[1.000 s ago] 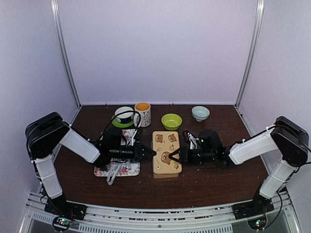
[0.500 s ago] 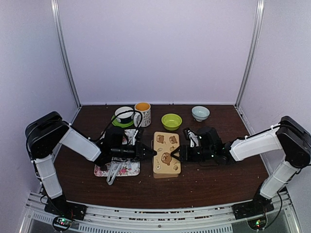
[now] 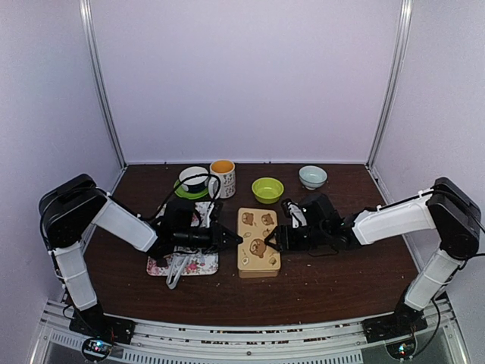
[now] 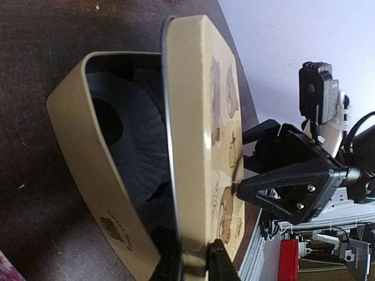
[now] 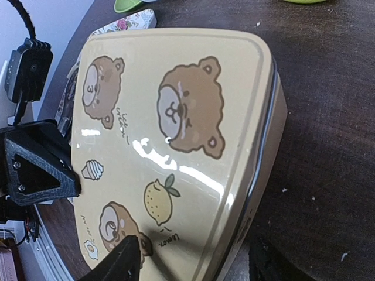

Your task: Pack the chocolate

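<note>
A tan tin stands mid-table under its bear-print lid. My left gripper is shut on the lid's left rim. In the left wrist view the jaws pinch that rim, and the lid is tilted up off the tin base, showing dark pleated paper cups inside. My right gripper is open at the lid's right edge: one finger is over the lid, the other is outside the tin. The chocolate is hidden.
A floral tray lies left of the tin under my left arm. Along the back stand a white cup on a green saucer, a mug with an orange inside, a green bowl and a pale bowl.
My right gripper has opened wider and its arm has shifted slightly toward the back over the lid. My left gripper keeps its hold on the lid's rim.
</note>
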Robot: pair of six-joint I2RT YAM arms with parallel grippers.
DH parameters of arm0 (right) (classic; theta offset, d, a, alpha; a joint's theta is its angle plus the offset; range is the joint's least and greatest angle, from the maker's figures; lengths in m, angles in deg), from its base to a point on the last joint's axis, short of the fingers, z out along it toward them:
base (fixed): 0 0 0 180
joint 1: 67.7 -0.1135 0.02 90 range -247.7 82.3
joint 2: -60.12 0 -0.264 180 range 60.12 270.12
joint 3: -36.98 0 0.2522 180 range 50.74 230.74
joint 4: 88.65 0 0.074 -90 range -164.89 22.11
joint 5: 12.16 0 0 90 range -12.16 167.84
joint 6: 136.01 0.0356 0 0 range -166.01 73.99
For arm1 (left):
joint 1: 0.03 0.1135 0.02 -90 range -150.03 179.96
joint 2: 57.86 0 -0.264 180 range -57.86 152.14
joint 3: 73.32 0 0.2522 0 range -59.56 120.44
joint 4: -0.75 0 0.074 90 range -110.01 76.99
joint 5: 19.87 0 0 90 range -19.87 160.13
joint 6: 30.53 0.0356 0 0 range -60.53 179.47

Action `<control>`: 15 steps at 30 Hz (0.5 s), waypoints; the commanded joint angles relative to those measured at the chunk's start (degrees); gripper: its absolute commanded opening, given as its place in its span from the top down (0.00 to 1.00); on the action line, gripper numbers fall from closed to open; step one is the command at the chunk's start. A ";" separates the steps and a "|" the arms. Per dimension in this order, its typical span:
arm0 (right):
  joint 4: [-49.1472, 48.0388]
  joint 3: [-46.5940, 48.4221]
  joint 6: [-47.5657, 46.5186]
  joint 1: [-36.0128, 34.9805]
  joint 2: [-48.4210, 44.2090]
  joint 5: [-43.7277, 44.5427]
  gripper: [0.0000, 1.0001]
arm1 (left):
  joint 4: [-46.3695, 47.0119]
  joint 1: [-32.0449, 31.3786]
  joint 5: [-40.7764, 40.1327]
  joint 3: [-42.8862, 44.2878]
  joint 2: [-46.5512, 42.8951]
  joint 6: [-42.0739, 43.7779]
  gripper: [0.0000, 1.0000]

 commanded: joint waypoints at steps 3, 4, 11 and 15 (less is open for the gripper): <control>2.92 3.44 -2.27 0.73 2.64 1.01 0.38 | -10.82 0.10 -5.64 2.36 -3.23 5.19 0.81; 3.17 3.84 -2.42 1.01 2.94 0.98 0.38 | -12.91 0.14 -6.31 2.87 -3.67 5.95 0.79; 4.35 5.91 -3.75 1.63 4.69 1.06 0.39 | -24.87 0.07 -9.45 7.38 -4.99 10.78 0.63; 4.24 6.64 -4.60 2.21 4.92 0.99 0.35 | -28.90 0.15 -10.43 9.68 -4.88 12.45 0.57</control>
